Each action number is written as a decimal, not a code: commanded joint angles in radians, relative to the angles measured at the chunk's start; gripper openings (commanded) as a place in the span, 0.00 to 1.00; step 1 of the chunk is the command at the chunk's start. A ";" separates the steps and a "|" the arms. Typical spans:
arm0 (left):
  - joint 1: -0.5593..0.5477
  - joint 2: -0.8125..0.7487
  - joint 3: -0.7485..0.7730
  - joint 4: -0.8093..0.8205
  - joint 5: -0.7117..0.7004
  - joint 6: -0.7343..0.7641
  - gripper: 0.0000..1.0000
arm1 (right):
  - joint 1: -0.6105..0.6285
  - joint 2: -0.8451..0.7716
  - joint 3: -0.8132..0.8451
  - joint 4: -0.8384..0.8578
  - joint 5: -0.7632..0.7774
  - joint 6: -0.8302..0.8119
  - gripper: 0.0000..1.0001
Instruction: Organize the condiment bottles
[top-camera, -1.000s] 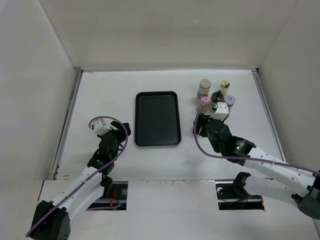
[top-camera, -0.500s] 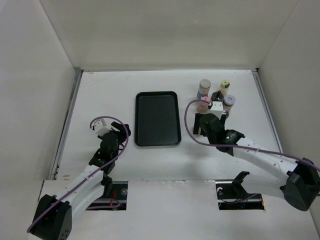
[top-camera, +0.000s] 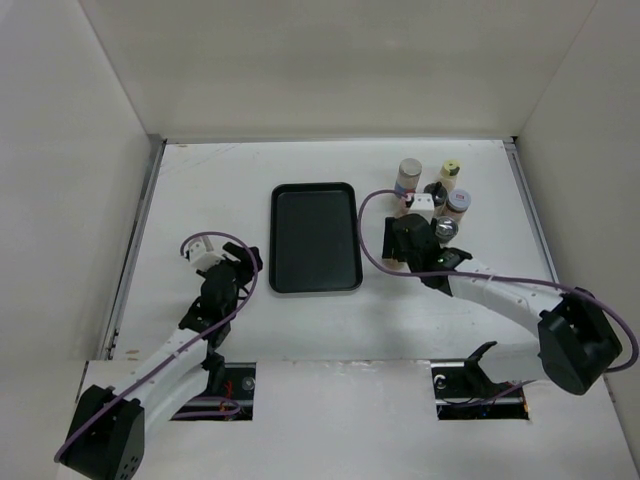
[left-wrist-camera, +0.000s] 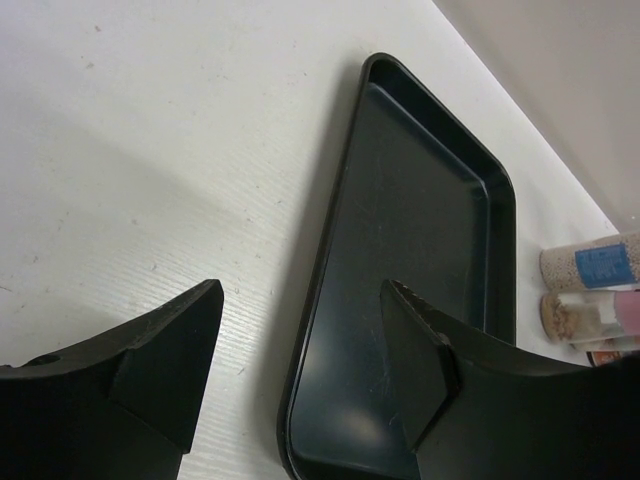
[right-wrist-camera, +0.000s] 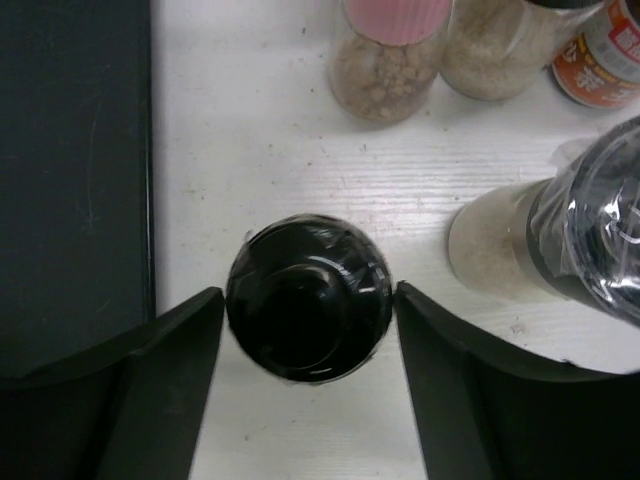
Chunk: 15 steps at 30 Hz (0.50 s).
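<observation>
Now r. claw (right-wrist-camera: 307, 296) fwd, straddling black-lid bottle (right-wrist-camera: 308, 300)

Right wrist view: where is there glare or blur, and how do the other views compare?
Right wrist: glints on the wrapped black lid and on the dark lid at right. Left wrist: dull sheen on the tray, otherwise sharp. Top: even light, bottles too small for detail.
</observation>
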 joint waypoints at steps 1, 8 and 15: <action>0.002 0.012 -0.013 0.063 0.019 -0.006 0.62 | -0.016 0.014 0.053 0.088 0.000 -0.019 0.71; 0.002 0.008 -0.013 0.063 0.024 -0.006 0.62 | -0.013 0.013 0.081 0.082 0.073 -0.042 0.48; -0.002 0.014 -0.015 0.073 0.022 -0.006 0.62 | 0.048 0.014 0.284 0.077 0.080 -0.118 0.46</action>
